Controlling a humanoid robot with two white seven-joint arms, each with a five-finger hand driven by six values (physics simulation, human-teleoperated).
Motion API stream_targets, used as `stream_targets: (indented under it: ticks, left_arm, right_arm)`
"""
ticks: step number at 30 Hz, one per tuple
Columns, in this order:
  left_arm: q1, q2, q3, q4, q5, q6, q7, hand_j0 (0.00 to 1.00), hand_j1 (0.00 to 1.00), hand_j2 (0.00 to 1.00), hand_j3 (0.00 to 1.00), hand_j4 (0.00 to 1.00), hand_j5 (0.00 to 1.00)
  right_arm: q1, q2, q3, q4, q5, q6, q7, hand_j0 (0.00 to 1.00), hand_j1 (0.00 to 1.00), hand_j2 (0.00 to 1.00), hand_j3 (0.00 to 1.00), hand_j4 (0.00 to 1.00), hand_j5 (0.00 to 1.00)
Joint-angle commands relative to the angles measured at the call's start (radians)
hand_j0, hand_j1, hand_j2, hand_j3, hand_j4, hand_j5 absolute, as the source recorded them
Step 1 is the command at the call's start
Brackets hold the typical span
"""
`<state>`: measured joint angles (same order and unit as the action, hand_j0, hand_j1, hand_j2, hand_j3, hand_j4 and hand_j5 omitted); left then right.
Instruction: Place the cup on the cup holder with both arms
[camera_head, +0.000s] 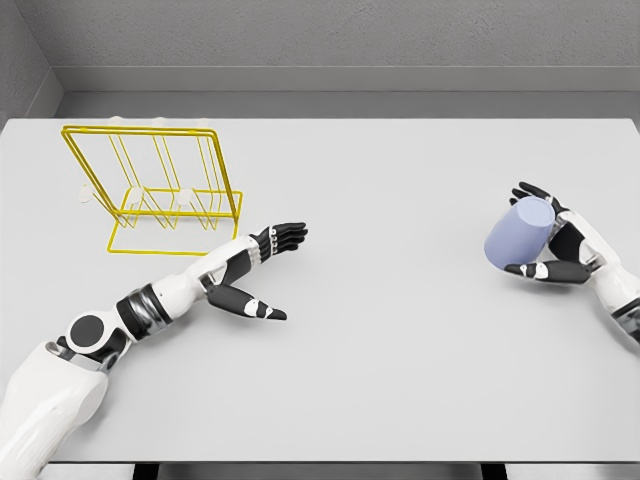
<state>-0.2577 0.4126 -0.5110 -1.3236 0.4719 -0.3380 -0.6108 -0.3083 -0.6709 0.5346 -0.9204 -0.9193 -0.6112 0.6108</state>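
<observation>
A pale blue cup (519, 235) is held tilted just above the table at the right, with my right hand (545, 232) shut on it, fingers behind and thumb in front of it. The yellow wire cup holder (150, 190) stands at the back left of the table, with white pegs showing among its wires. My left hand (268, 268) reaches out flat over the table in front of and right of the holder, fingers together and thumb apart, holding nothing.
The grey table (380, 330) spans the whole view, with its front edge at the bottom. A grey wall runs behind its far edge. The stretch between the two hands holds no objects.
</observation>
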Motion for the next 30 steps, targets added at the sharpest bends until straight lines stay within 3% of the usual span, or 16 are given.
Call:
stream_targets:
  ticks: [1,6,12,19,30]
  left_arm:
    - [0.000,0.000,0.000,0.001,0.007,0.001,0.000,1.00,1.00,1.00,1.00,1.00,1.00]
    - [0.002,0.000,0.000,0.001,0.007,0.001,0.000,1.00,1.00,1.00,1.00,1.00,1.00]
    - [0.002,0.002,0.000,0.001,0.007,0.001,0.000,1.00,1.00,1.00,1.00,1.00,1.00]
    - [0.002,0.002,0.000,0.000,0.008,0.001,0.000,1.00,1.00,1.00,1.00,1.00,1.00]
    - [0.002,0.002,0.000,0.000,0.008,0.001,0.000,1.00,1.00,1.00,1.00,1.00,1.00]
  right_arm:
    - [-0.002,0.004,-0.001,0.003,-0.006,0.000,0.000,1.00,1.00,1.00,1.00,1.00,1.00]
    - [-0.011,0.011,-0.001,0.008,-0.006,0.000,0.000,1.00,1.00,1.00,1.00,1.00,1.00]
    - [-0.012,0.017,-0.001,0.014,-0.006,0.000,0.000,0.82,0.82,0.82,0.82,0.82,0.82]
    - [-0.012,0.017,0.005,0.015,-0.006,0.000,0.000,0.68,0.68,0.68,0.68,0.68,0.68]
    - [-0.026,0.016,0.005,-0.005,0.008,0.000,0.000,0.67,0.67,0.67,0.67,0.67,0.67]
